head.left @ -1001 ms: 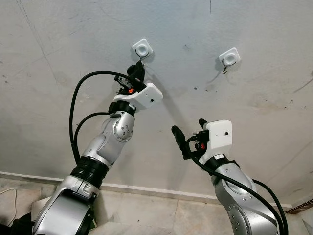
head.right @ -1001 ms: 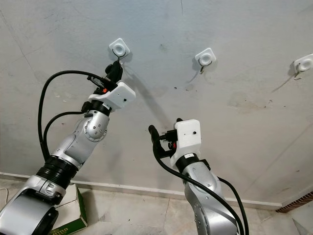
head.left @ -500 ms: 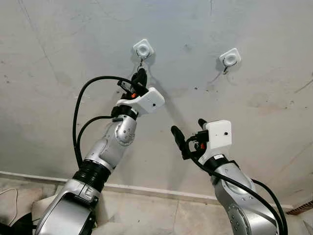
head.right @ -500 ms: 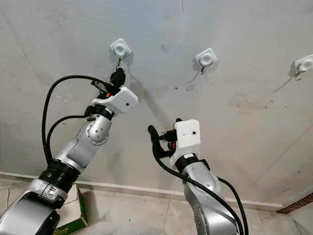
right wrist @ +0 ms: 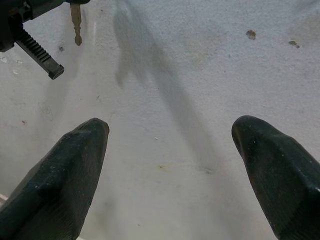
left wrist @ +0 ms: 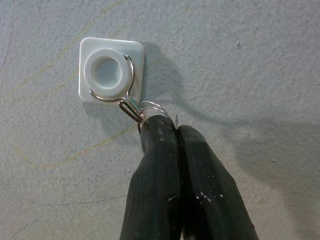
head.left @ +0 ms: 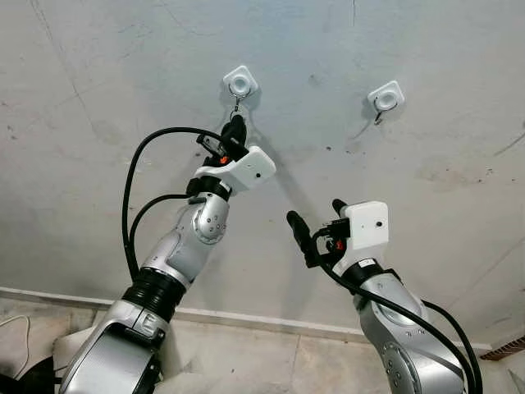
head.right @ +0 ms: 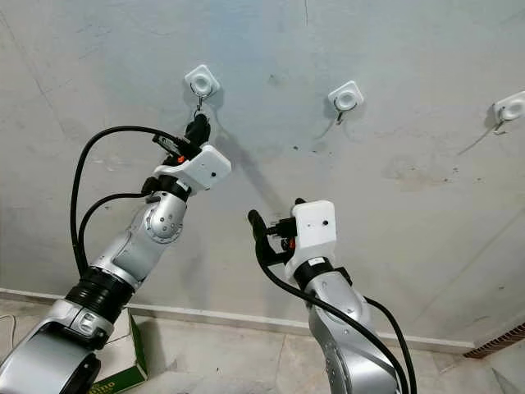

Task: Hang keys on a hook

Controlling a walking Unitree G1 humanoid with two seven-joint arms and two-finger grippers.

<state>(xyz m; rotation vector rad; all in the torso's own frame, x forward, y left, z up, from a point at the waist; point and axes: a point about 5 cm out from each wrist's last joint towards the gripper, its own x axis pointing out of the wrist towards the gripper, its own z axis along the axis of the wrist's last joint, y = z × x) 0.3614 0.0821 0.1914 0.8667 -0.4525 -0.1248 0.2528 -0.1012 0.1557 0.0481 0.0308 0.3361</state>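
Note:
A white square hook (head.left: 239, 82) with a bent wire prong is stuck high on the grey wall. My left gripper (head.left: 236, 125) is raised just beneath it, shut on the key ring. In the left wrist view the silver key ring (left wrist: 155, 107) sticks out past the closed fingertips (left wrist: 160, 132) and touches the lower end of the wire hook (left wrist: 111, 70). I cannot tell whether the ring is threaded over the prong. A key (right wrist: 76, 22) dangles below that hand. My right gripper (head.left: 315, 211) is held lower and to the right, open and holding nothing, facing bare wall.
Two more white hooks are on the wall to the right, one (head.left: 385, 97) in the middle and one (head.right: 510, 107) at the far edge. A green box (head.right: 123, 361) lies on the tiled floor by the baseboard, below my left arm.
Over the first half second my left wrist shifted right and a little down under the hook. It has held still since. The right arm has not moved.

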